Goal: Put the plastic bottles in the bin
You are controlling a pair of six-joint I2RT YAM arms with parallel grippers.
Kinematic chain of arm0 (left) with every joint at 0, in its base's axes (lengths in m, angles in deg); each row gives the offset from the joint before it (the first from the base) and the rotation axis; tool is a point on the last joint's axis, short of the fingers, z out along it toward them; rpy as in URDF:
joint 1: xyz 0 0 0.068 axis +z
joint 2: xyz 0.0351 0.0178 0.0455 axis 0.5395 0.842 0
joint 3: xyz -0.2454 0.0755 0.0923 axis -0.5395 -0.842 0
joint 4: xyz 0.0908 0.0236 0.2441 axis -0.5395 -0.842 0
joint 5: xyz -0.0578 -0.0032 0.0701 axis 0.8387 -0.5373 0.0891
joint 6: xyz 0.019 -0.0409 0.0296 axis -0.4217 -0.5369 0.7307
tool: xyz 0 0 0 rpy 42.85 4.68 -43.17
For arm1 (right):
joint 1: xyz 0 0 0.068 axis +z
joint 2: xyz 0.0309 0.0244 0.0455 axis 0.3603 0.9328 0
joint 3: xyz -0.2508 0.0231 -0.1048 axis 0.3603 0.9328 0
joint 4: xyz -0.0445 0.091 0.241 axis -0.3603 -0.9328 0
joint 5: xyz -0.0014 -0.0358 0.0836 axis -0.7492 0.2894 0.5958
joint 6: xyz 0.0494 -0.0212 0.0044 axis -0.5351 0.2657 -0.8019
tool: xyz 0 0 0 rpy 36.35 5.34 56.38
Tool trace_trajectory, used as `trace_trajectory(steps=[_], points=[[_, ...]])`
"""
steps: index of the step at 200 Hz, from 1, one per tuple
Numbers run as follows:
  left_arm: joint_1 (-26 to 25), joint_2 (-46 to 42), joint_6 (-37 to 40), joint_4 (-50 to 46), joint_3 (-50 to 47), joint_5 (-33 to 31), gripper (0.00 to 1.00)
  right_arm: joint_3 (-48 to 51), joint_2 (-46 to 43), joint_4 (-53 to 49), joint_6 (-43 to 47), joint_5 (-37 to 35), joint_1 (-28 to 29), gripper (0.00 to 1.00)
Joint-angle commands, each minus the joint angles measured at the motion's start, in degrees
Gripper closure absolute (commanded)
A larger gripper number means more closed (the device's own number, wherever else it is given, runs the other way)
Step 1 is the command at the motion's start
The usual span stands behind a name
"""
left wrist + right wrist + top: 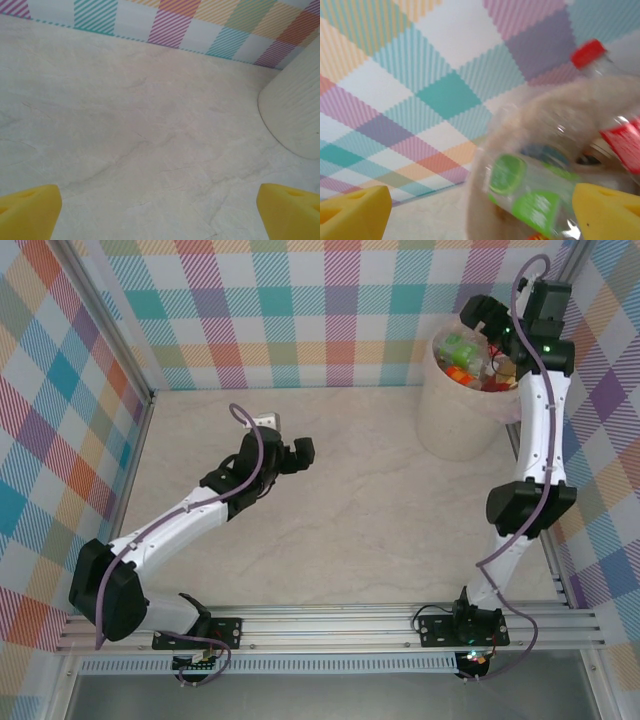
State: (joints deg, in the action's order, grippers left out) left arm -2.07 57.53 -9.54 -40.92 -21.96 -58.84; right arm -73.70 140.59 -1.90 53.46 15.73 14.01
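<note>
1. Plastic bottles (pixel 468 362): heaped inside the bin (pixel 452 430), at the table's (pixel 350 510) far right.
2. My right end effector (pixel 488 314): fingers apart, empty, above the bin's mouth; release step, seemingly done.
3. My left end effector (pixel 300 453): fingers apart, over the table.
4. Next: lift my right arm clear of the rim.

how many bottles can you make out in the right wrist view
2 for sure: a green-capped bottle with a green label, low in the middle at the bin's mouth, and a red-capped bottle at upper right. The view is blurred, so more may be hidden in the pile.
</note>
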Motion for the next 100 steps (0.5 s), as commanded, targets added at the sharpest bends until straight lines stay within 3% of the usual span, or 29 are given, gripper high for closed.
trace_trajectory(steps=[1,31,66,100], points=[[0.86,0.68,-1.34,-0.41,1.27,0.73,0.0,-8.27,8.93,-4.44,-1.95,8.37,0.12,0.07],[1.14,0.92,-1.56,-0.74,1.21,0.77,0.0,-4.27,11.16,-5.29,-4.48,11.22,0.1,0.07],[1.5,1.02,-1.76,-1.03,1.23,0.98,0.0,4.24,6.87,-3.33,-3.27,9.9,0.15,0.07],[1.66,1.17,-2.61,-1.1,1.23,1.13,0.0,0.45,5.15,-4.02,-1.85,9.43,0.17,0.07]])
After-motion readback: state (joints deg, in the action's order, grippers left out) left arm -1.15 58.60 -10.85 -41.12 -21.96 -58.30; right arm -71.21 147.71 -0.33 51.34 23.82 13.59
